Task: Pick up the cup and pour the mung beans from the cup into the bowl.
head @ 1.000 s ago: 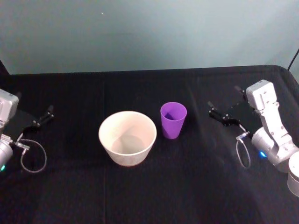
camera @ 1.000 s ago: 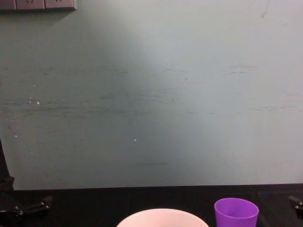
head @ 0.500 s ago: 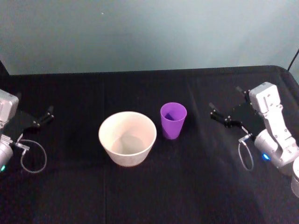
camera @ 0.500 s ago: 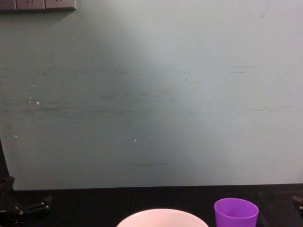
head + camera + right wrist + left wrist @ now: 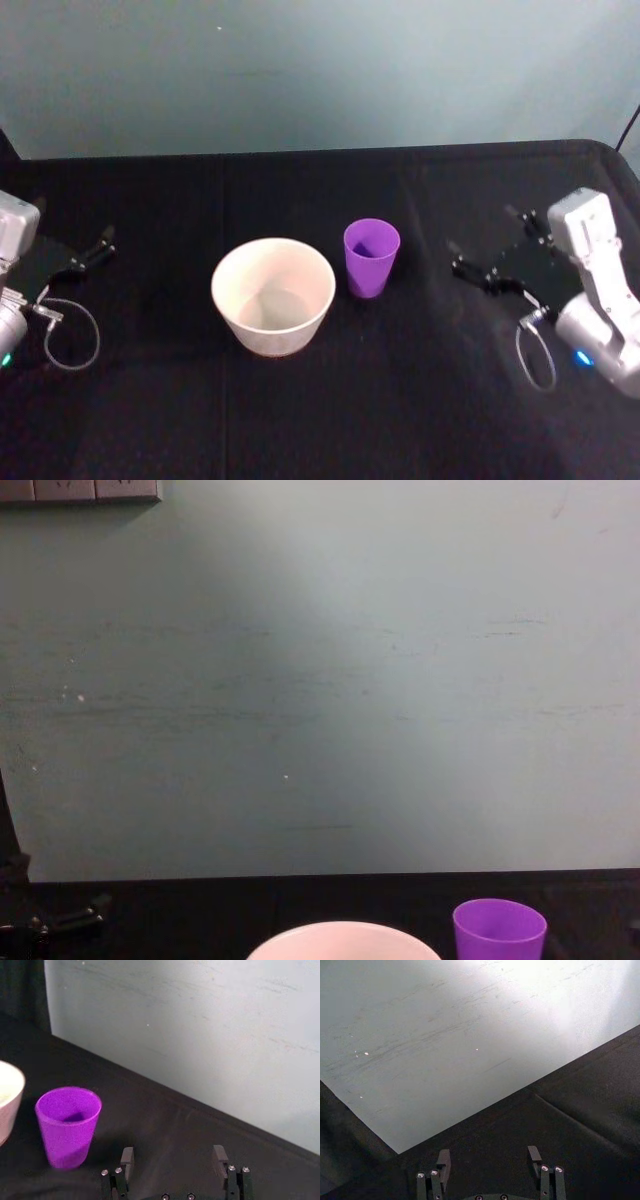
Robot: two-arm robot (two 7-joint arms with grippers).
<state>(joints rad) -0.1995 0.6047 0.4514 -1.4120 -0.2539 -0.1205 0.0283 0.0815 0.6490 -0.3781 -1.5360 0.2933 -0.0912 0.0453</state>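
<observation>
Head view: a black worktop (image 5: 300, 420) with two things near its middle. The bowl (image 5: 272, 296), wide and pale, stands slightly toward the left edge. The cup (image 5: 371, 258), small and purple, stands upright just beside it on the side of the right edge, with a narrow gap between them. The cup's inside is in shadow, so you cannot tell whether mung beans lie in it. The bowl's inside looks bare.

Your right gripper (image 5: 479, 229) hangs low near the right edge, well apart from the cup, fingers spread wide and holding nothing. In the right wrist view the spread fingers of the right gripper (image 5: 173, 1154) frame bare cloth, with the cup (image 5: 67, 1125) off to one side. Your left gripper (image 5: 489, 1157) sits parked at the left edge, its fingers also spread and empty.

The task appears to be at its end: the right gripper is drawing back from the cup. Next, you would likely go on drawing the right gripper back to its rest place, leaving the cup standing.

Compared with one second ago, the right gripper has drifted back toward the near right corner. The cup, bowl and left gripper have not moved.
</observation>
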